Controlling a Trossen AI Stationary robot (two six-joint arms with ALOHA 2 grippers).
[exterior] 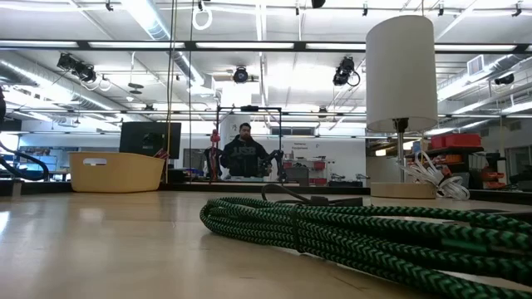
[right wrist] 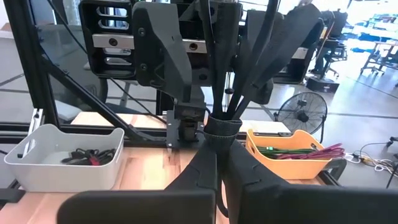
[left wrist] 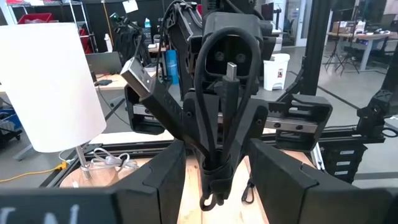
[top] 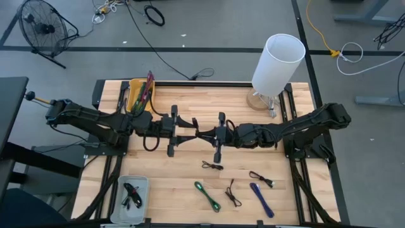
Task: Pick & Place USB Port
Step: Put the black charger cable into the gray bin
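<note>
Worktop [top: 190, 183]: pale wood slats, carrying all items below.

Lamp [top: 276, 63]: white shade, wooden base, far right corner.

Left arm: reaches in from the left to mid-worktop. Left gripper [top: 188, 130] has jaws parted, empty, facing the right gripper close by.

Right arm: reaches in from the right. Right gripper [top: 211, 135] has jaws clenched on the black cable [left wrist: 217, 134], held in the air above the worktop centre.

Yellow bin [top: 138, 95]: far left, holding green and pink cables.

Grey tray [top: 140, 185]: near left, holding dark cables.

Green cable [top: 207, 195]: loose, near centre. Blue cable [top: 261, 198]: loose, near right. One small black cable lies between them, two others behind them.

Black cable, the task's thing: a bundled loop with a USB plug [left wrist: 231, 70] standing at the top, tied near the bottom where the right jaws pinch it. Judged light and limp; the loops will sag and swing, the plug alone is stiff. Best hold: on the tied waist or the plug body, not a single loose strand.
</note>
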